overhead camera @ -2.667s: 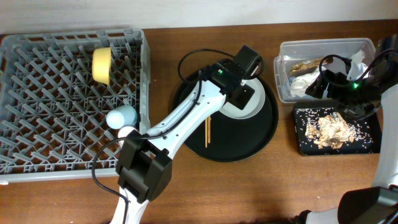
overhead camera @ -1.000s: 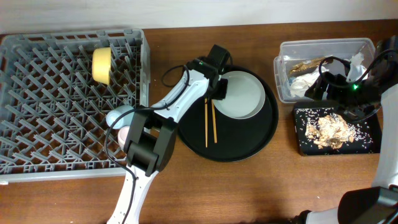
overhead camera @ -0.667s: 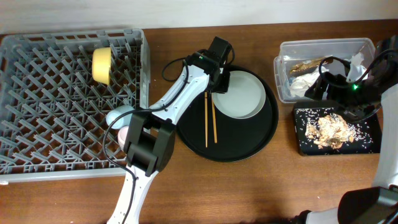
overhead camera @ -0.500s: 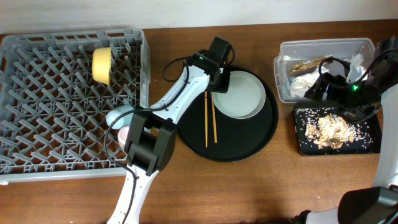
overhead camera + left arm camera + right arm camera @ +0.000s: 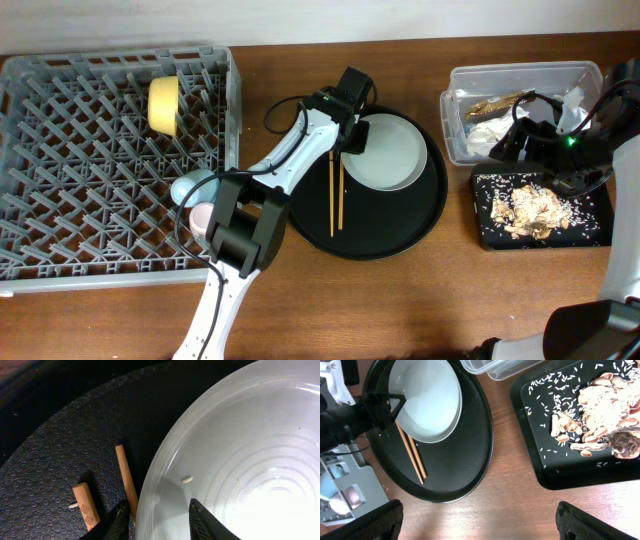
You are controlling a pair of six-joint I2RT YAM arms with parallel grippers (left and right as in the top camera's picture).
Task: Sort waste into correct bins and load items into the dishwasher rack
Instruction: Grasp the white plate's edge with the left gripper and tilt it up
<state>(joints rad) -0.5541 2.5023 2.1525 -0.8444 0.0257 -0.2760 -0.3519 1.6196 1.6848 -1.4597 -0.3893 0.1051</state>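
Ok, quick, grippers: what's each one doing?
Left gripper: astride the plate rim, grip cannot be told.
Right gripper: open, holding nothing.

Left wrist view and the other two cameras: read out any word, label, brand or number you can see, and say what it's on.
None: no word, brand, label or number shows in any view.
The only mark is a small carved diamond pattern on the end of one chopstick; it is ornament, not lettering.
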